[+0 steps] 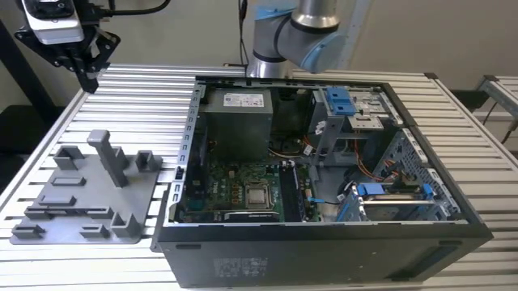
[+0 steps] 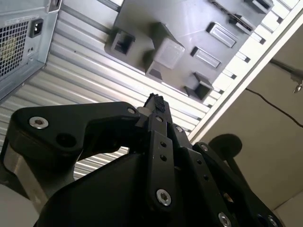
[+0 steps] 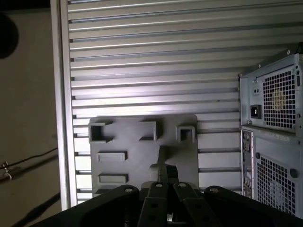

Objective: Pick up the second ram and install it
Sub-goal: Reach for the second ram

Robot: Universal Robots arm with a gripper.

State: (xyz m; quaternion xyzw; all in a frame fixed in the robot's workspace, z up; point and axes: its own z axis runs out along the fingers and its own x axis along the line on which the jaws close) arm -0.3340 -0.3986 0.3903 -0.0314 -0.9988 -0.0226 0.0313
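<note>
Pincer (image 1: 84, 71): pressed together on nothing.
Pickup: not yet.
Install: not yet. Fixture plate (image 1: 89, 197) below pincer, PC case (image 1: 324, 254) well apart.

Nothing legible: the white sticker (image 1: 245, 98) on the power supply (image 1: 235, 127), upper middle, and the case panel's (image 1: 324, 260) faint print blur.

Setting was robotics lab or assembly test cell. Evidence: industrial arm (image 1: 312, 36) stood at slatted aluminium bench (image 1: 154, 97); opened desktop tower (image 1: 324, 260) lay on its side; grey fixture plate (image 1: 89, 188) sat beside tower; plain bare wall (image 1: 429, 36) stood behind
</note>
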